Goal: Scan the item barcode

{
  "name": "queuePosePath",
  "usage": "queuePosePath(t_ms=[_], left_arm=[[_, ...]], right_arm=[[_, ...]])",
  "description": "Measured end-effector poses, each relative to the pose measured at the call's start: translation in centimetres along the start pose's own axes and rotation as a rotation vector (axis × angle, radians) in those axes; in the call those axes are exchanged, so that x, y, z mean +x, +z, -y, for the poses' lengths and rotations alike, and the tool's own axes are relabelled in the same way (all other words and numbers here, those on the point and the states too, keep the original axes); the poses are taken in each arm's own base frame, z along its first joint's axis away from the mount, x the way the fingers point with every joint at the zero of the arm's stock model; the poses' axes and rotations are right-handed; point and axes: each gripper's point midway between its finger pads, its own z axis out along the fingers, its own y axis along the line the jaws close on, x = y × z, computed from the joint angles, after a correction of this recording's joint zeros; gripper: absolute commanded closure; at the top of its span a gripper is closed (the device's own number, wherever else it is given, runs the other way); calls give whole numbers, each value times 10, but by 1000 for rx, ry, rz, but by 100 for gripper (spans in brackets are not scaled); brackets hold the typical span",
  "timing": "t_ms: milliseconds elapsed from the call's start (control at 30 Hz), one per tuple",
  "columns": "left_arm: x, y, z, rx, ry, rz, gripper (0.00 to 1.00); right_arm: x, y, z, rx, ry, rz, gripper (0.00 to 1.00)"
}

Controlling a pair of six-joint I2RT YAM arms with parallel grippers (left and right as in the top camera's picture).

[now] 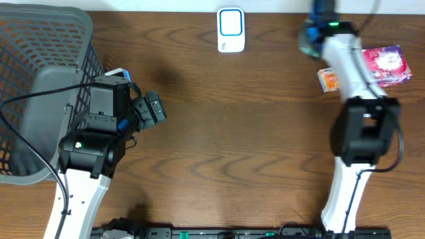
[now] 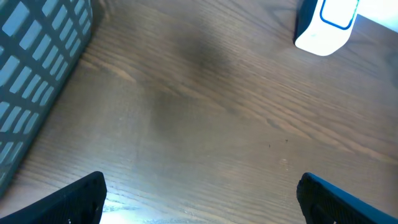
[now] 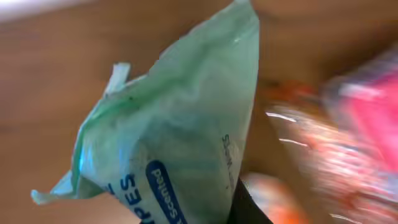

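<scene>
Currently, the work surface is a dark brown wood-grain table (image 1: 252,133). A grey mesh basket (image 1: 86,40) stands at its left end, and a white scanner (image 1: 230,30) sits at the far edge. The left gripper (image 2: 199,193) hangs over bare wood, fingers spread wide. The right gripper (image 1: 316,28) is pinched on a green wipes packet (image 3: 180,137), held to the right of the scanner. A pink packet (image 1: 385,64) and an orange packet (image 1: 328,79) lie nearby.
</scene>
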Motion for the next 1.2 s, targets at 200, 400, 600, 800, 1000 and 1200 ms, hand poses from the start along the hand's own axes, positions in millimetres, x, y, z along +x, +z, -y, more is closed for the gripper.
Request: queuePosePath(t_ms=[200, 400, 600, 800, 1000, 1200], left_arm=[[0, 0, 0, 0, 0, 0, 2], [0, 0, 0, 0, 0, 0, 2], [0, 0, 0, 0, 0, 0, 2], [0, 0, 0, 1, 0, 0, 2], [0, 0, 0, 0, 0, 0, 2], [0, 0, 0, 1, 0, 0, 2]], right_arm=[[24, 10, 99, 144, -37, -153, 76], [37, 12, 103, 82, -39, -212, 44], [55, 4, 93, 38, 20, -289, 39], [44, -54, 90, -14, 120, -267, 10], [15, -179, 84, -147, 174, -93, 1], [38, -257, 61, -241, 134, 10, 1]])
